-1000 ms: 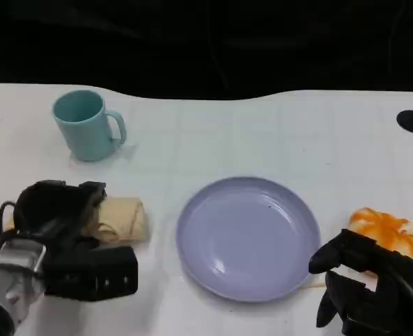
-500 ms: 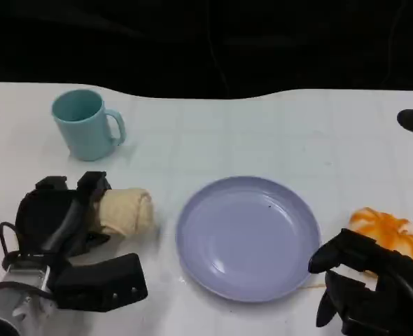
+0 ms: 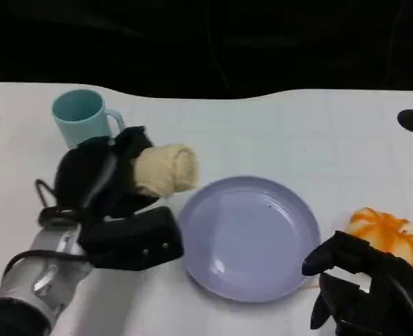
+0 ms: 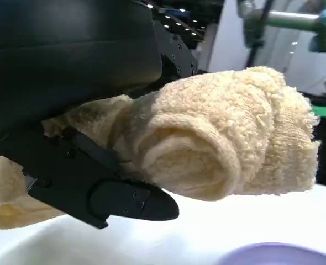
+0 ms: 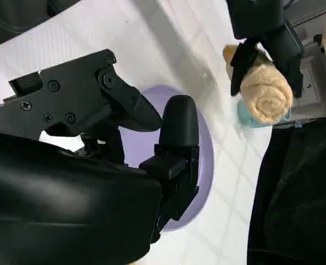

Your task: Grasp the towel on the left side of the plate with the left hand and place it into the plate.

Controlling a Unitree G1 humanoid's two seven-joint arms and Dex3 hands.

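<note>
Cream towel [image 3: 166, 169] (rolled, gripped by the left hand [image 3: 101, 183]) has risen off the table toward the frame's centre, nearly over the plate [image 3: 248, 238], ready for placing.

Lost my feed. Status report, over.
Left hand holds rolled beige terry towel, lifted beside round lavender plate. Right hand mostly closed, idle at plate's edge. Path clear.

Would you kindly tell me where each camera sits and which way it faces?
Head view: high on the robot, looking down at the plate, both hands showing.
Left wrist view: behind the left hand, facing the rolled towel it holds.
Right wrist view: behind the right hand, facing across the plate.
All three share towel and plate.
</note>
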